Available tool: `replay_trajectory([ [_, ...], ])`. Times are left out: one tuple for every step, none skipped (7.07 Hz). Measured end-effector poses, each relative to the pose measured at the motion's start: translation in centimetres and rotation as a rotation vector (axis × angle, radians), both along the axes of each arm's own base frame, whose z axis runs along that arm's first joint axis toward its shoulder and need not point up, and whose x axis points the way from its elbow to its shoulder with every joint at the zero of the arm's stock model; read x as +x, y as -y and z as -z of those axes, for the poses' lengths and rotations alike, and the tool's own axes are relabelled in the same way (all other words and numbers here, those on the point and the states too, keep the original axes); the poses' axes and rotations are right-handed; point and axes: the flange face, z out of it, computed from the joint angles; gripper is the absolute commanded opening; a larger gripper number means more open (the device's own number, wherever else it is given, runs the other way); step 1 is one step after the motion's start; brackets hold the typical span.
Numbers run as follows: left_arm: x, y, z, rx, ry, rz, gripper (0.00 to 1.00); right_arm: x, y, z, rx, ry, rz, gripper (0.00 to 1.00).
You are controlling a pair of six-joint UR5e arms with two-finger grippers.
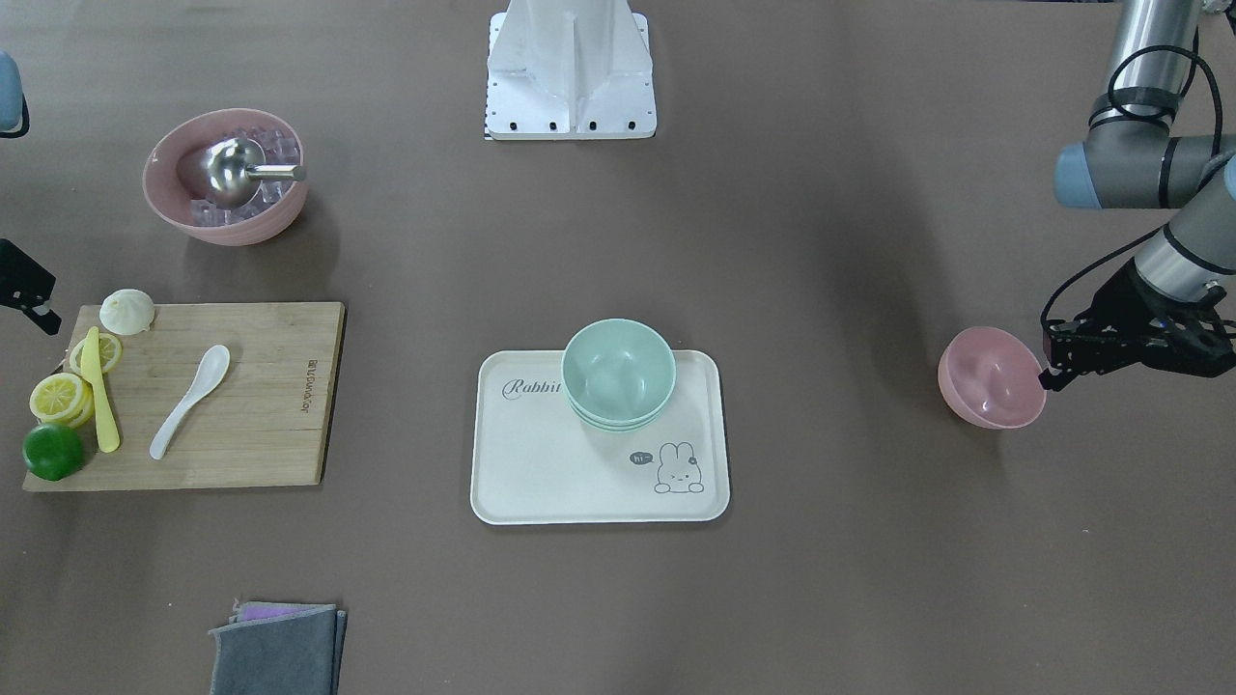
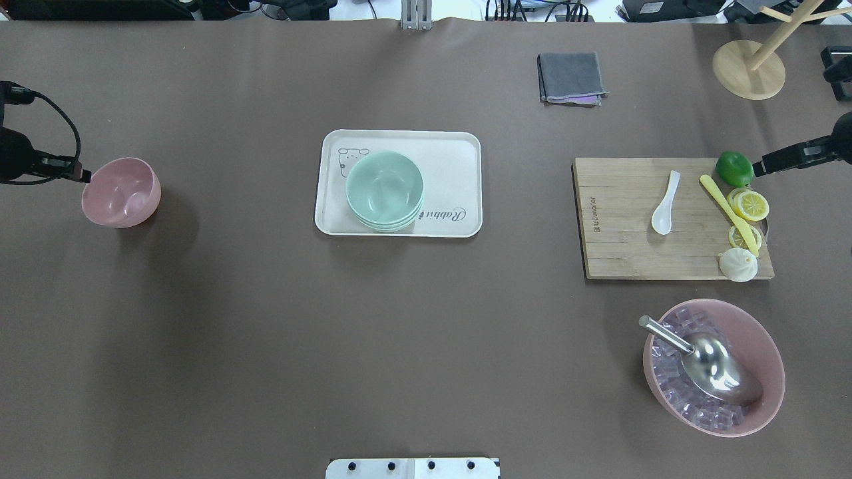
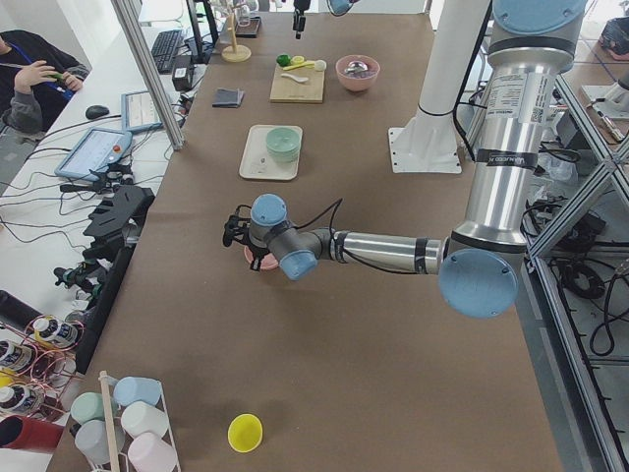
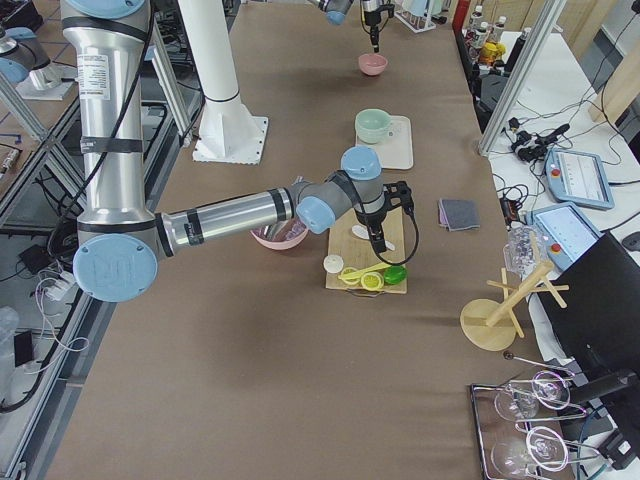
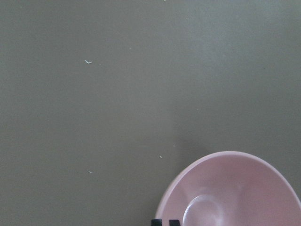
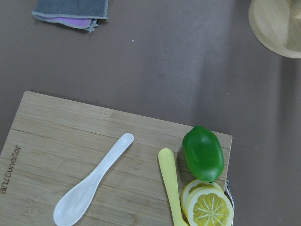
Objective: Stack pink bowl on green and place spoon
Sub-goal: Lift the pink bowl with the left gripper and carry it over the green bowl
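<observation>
The small pink bowl (image 1: 992,378) hangs tilted at the table's left end, and it also shows in the overhead view (image 2: 121,193). My left gripper (image 1: 1048,372) is shut on its rim; the left wrist view shows the bowl (image 5: 235,193) at my fingertips. Stacked green bowls (image 2: 385,188) sit on the cream rabbit tray (image 2: 452,150) in the middle. The white spoon (image 2: 666,203) lies on the wooden cutting board (image 2: 619,246). My right gripper (image 2: 759,167) hovers by the board's far right corner and is wide open and empty. The right wrist view shows the spoon (image 6: 94,181) below.
The board also holds a lime (image 2: 734,168), lemon slices (image 2: 749,205), a yellow knife (image 2: 725,209) and a white bun (image 2: 737,265). A large pink bowl (image 2: 765,352) of ice with a metal scoop sits near the robot. A grey cloth (image 2: 571,76) and a wooden stand (image 2: 749,70) stand far.
</observation>
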Motion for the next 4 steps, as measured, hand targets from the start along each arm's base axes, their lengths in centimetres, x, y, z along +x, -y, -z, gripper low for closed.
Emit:
replay_trajectory([
  [0.0, 0.1, -0.3, 0.000, 0.009, 0.006, 0.38, 0.0, 0.0, 0.0, 0.000, 0.000, 0.000, 1.00],
  [0.0, 0.1, -0.6, -0.002, 0.014, 0.008, 0.38, 0.0, 0.0, 0.1, 0.001, 0.001, 0.000, 1.00],
  [0.4, 0.0, -0.8, -0.003, 0.018, 0.002, 0.37, 0.0, 0.0, 0.1, 0.001, 0.001, 0.000, 1.00],
  [1.5, -0.3, -0.9, -0.001, 0.022, -0.010, 0.34, 0.0, 0.0, 0.0, 0.001, 0.000, 0.000, 1.00],
])
